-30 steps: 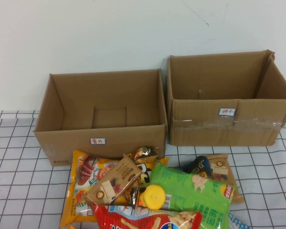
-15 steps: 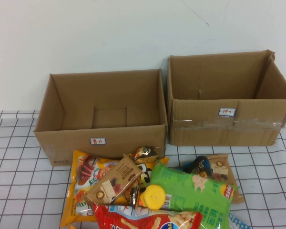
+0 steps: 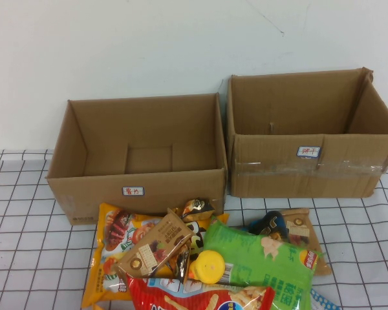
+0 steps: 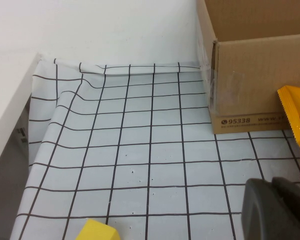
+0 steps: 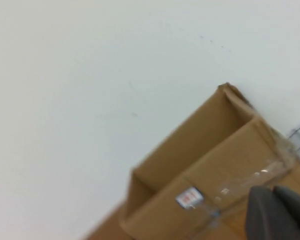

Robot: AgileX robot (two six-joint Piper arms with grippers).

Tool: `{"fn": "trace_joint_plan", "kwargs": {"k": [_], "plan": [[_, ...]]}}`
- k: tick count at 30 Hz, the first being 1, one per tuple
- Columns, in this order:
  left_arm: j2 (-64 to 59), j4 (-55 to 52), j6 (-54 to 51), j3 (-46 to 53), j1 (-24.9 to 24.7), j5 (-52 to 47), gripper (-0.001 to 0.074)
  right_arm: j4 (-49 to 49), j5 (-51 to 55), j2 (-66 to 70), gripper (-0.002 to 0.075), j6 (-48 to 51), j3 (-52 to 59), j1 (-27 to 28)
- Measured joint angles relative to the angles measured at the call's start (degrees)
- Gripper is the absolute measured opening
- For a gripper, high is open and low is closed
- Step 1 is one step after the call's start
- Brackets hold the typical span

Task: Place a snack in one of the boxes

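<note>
Two open, empty cardboard boxes stand at the back: the left box [image 3: 84, 194] and the right box [image 3: 271, 175], each with a small label on its front. A pile of snacks lies in front of them: an orange bag [image 3: 113, 239], a brown packet [image 3: 156, 245], a green chips bag [image 3: 258, 261], a red bag [image 3: 194, 298] and a yellow lid [image 3: 207, 265]. Neither gripper shows in the high view. My left gripper [image 4: 272, 210] is shut and empty, low over the table left of the left box [image 4: 255, 85]. My right gripper [image 5: 275, 210] is shut and empty, facing the right box [image 5: 210, 160].
A dark blue packet [image 3: 269, 224], a brown pouch [image 3: 301, 229] and a small gold packet [image 3: 197, 208] also lie in the pile. The checked cloth [image 4: 140, 150] drops off at the table's left edge. A yellow block [image 4: 97, 231] lies near my left gripper. A white wall stands behind the boxes.
</note>
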State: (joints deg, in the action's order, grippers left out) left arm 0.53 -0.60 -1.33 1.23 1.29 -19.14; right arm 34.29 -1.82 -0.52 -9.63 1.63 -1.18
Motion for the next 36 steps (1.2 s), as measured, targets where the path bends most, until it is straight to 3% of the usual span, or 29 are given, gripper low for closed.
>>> {"fn": "trace_joint_plan", "kwargs": {"k": [5,10,18,27,31,36], "plan": [[0.0,0.0,0.0,0.0,0.0,0.0,-0.0003,1.5,-3.8,0.0,0.0001,-2.1,0.0,0.0],[0.0,0.0,0.0,0.0,0.0,0.0,-0.0003,-8.4,8.0,0.0,0.0001,2.3,-5.5,-0.4],[0.0,0.0,0.0,0.0,0.0,0.0,-0.0003,-12.2,28.8,11.9,0.0001,29.0,-24.9,-0.5],[0.0,0.0,0.0,0.0,0.0,0.0,-0.0003,-6.2,52.2,37.7,0.0,67.0,-42.1,-1.2],[0.0,0.0,0.0,0.0,0.0,0.0,-0.0003,-5.5,58.6,49.7,-0.0001,71.4,-48.0,-6.4],[0.0,0.0,0.0,0.0,0.0,0.0,-0.0003,-12.9,62.1,62.6,-0.0001,70.9,-55.7,-19.0]]}}
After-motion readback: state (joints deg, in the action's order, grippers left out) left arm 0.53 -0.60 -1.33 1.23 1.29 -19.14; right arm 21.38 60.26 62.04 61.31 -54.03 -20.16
